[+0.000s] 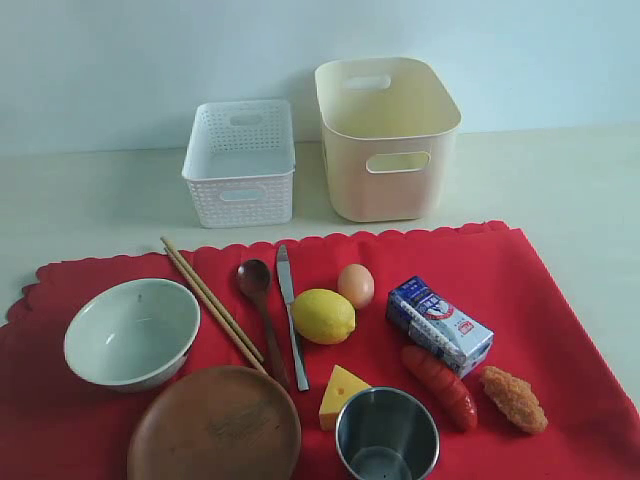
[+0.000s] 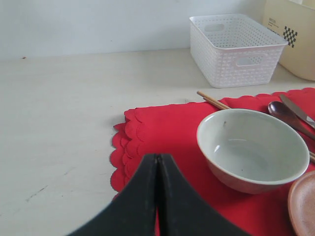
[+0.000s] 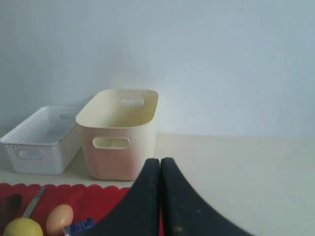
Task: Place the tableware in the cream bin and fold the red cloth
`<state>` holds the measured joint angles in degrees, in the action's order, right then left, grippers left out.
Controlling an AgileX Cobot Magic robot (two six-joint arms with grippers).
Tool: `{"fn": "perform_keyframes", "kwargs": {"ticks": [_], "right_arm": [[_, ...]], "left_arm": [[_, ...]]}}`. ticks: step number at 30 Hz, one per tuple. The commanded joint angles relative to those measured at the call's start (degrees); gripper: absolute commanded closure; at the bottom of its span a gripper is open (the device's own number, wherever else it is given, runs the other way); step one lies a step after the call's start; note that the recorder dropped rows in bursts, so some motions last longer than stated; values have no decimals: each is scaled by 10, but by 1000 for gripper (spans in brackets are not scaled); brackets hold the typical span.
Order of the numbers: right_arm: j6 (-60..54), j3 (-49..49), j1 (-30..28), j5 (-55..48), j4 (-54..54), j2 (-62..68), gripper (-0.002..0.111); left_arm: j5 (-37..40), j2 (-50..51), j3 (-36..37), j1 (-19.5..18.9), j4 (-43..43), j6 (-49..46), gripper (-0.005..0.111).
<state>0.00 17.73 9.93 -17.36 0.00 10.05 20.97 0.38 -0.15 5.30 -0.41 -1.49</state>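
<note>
The red cloth [image 1: 560, 300] lies flat across the front of the table. On it sit the pale bowl [image 1: 131, 332], the wooden plate [image 1: 213, 426], the steel cup [image 1: 387, 436], the chopsticks [image 1: 210, 297], the dark spoon [image 1: 259, 292] and the knife [image 1: 290, 310]. The cream bin [image 1: 386, 138] stands empty behind the cloth. Neither arm shows in the exterior view. My left gripper [image 2: 157, 156] is shut and empty, well above the table, facing the cloth's scalloped corner. My right gripper [image 3: 160, 160] is shut and empty, facing the cream bin [image 3: 119, 132].
A white perforated basket [image 1: 241, 161] stands left of the cream bin. Toy foods lie among the tableware: lemon [image 1: 323, 316], egg [image 1: 355, 285], cheese wedge [image 1: 341, 392], milk carton [image 1: 439, 325], sausage [image 1: 440, 386] and fried piece [image 1: 514, 398].
</note>
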Motion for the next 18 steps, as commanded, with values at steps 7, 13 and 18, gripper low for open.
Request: {"fn": "perform_keyframes", "kwargs": {"ticks": [7, 13, 18], "right_arm": [[0, 60, 1, 16, 0, 16, 108], [0, 60, 1, 12, 0, 16, 108], [0, 60, 1, 12, 0, 16, 108]], "left_arm": [[-5, -4, 1, -2, -1, 1, 107], [-5, -4, 1, -2, -1, 1, 107], [-5, -4, 1, -2, -1, 1, 107]]}}
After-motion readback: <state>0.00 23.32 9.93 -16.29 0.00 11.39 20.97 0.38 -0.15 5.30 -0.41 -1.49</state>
